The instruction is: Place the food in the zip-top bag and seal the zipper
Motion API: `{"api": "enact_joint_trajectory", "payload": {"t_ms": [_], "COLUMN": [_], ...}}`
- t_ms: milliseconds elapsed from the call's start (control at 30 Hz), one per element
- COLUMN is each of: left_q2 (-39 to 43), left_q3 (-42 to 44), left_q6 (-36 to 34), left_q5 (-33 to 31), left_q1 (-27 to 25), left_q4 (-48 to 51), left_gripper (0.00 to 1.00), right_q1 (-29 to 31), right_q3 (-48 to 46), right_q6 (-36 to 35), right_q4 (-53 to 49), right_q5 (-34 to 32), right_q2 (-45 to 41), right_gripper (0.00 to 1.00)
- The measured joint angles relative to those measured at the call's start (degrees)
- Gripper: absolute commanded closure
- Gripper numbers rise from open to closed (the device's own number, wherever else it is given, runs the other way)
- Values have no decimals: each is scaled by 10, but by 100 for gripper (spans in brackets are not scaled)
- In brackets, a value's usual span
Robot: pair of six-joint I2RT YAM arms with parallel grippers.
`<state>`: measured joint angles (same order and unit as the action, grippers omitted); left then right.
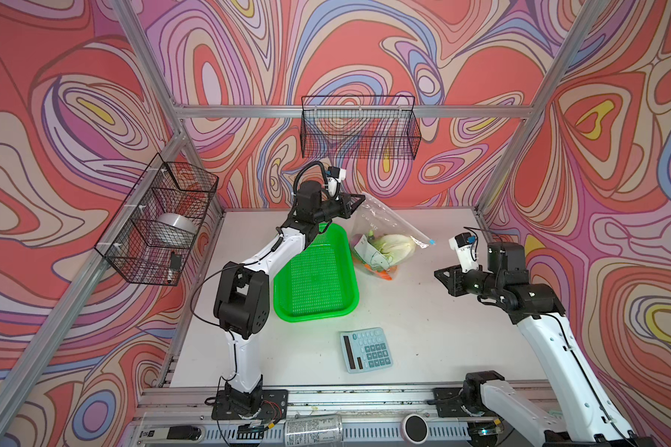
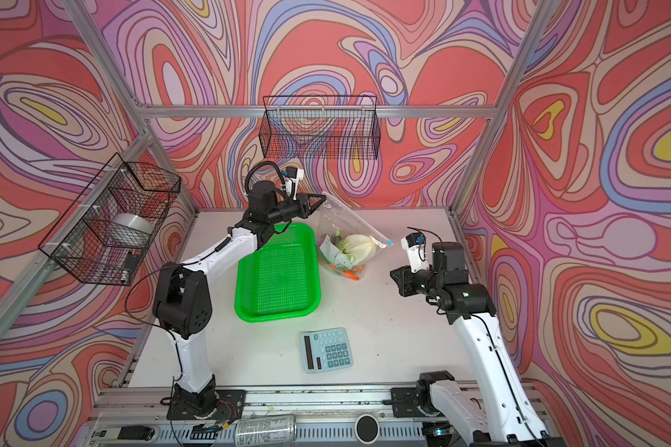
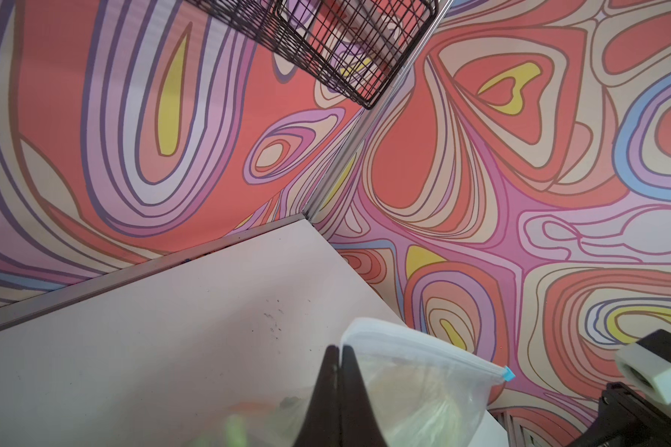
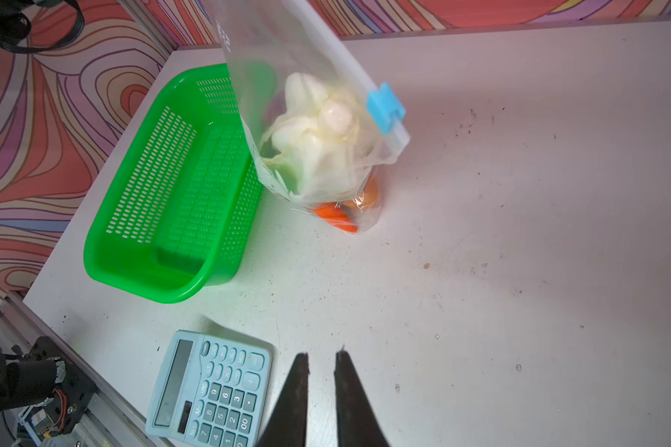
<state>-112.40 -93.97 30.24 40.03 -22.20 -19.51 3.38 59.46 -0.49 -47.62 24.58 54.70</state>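
The zip-top bag (image 1: 380, 236) (image 2: 341, 236) hangs tilted over the table, its bottom resting on the surface. My left gripper (image 1: 359, 199) (image 3: 341, 348) is shut on its upper corner. Inside lies the food: a white-green napa cabbage (image 4: 326, 147), a carrot (image 4: 334, 216) and an orange pumpkin (image 4: 369, 195) at the bottom. The zipper (image 3: 434, 344) slopes down from my left gripper to its light-blue slider tab (image 1: 432, 242) (image 4: 386, 106) at the far end. My right gripper (image 1: 440, 273) (image 4: 322, 354) stands right of the slider, apart from the bag, slightly open and holding nothing.
A green plastic basket (image 1: 314, 271) (image 4: 171, 193) lies just left of the bag. A light-blue calculator (image 1: 367, 350) (image 4: 210, 391) lies near the front. Black wire baskets hang on the back wall (image 1: 359, 127) and the left wall (image 1: 159, 220).
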Motion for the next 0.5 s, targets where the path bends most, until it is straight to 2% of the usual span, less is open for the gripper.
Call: {"api": "enact_joint_trajectory", "payload": {"t_ms": [167, 300, 500], "left_q2": [0, 0, 0], "left_q3": [0, 0, 2], "left_q6": [4, 7, 14], "left_q5": [2, 8, 27], "left_q1": [-2, -3, -4], "left_q4": [-3, -5, -11], "left_gripper": [100, 100, 100], "right_q1": [0, 0, 0], "right_q3": [19, 58, 109], "right_q6": [0, 1, -12], "right_q4": [0, 11, 68], "right_q5": [3, 2, 12], "right_q2": [2, 19, 90], "right_gripper": [52, 43, 38]}}
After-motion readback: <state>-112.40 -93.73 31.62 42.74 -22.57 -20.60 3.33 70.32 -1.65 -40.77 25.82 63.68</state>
